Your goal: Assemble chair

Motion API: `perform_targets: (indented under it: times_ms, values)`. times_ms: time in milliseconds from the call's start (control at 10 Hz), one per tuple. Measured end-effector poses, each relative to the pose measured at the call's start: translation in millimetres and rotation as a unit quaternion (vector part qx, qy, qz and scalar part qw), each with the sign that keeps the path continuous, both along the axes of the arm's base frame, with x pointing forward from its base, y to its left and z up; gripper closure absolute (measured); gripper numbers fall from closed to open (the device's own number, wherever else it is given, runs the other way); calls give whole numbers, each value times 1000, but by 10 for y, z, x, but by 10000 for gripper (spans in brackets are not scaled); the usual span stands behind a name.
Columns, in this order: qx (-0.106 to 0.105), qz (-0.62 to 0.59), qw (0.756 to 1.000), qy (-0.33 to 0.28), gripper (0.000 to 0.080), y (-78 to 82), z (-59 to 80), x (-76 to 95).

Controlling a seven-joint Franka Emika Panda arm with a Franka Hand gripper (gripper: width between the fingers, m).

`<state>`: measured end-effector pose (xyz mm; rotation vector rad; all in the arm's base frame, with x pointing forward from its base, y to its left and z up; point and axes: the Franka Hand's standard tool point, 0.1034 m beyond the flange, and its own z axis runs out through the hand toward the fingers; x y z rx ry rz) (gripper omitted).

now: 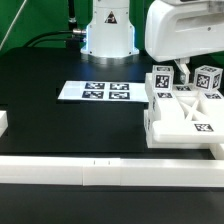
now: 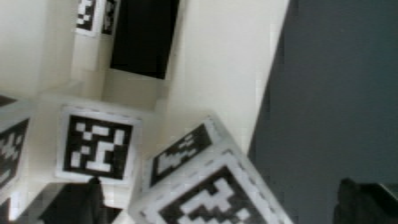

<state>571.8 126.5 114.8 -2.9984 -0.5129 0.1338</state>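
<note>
The chair lies in loose white parts at the exterior view's right: two small tagged cubes (image 1: 160,80) (image 1: 207,77) stand behind flat frame pieces (image 1: 185,115). My gripper (image 1: 186,67) hangs around the right cube, one finger between the two, under the white hand. In the wrist view my gripper (image 2: 219,205) is open. Its dark fingertips (image 2: 71,205) stand wide apart on either side of a tilted tagged cube (image 2: 214,180), without touching it. Another tagged part (image 2: 98,145) sits beside that cube, and a white frame piece (image 2: 222,60) with a dark opening lies beyond.
The marker board (image 1: 95,91) lies flat on the black table (image 1: 60,125), to the exterior view's left of the parts. A long white rail (image 1: 110,172) runs along the front, with a short one (image 1: 3,125) at the left edge. The robot base (image 1: 108,30) stands behind.
</note>
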Motion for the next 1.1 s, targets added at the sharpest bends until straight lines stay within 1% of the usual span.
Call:
perform_targets:
  times_ms: [200, 300, 500, 600, 700, 900, 1000, 1100]
  values:
    - [0, 30, 999, -14, 151, 28, -12, 17]
    - [1, 43, 999, -15, 151, 15, -18, 16]
    - [1, 39, 999, -14, 412, 11, -23, 15]
    - [1, 38, 999, -14, 412, 8, -25, 16]
    - [0, 33, 999, -14, 515, 3, -25, 16]
    - [-1, 17, 1000, -13, 515, 0, -24, 17]
    - [-3, -14, 1000, -12, 515, -1, -9, 16]
    - [-9, -87, 996, -9, 515, -17, -23, -5]
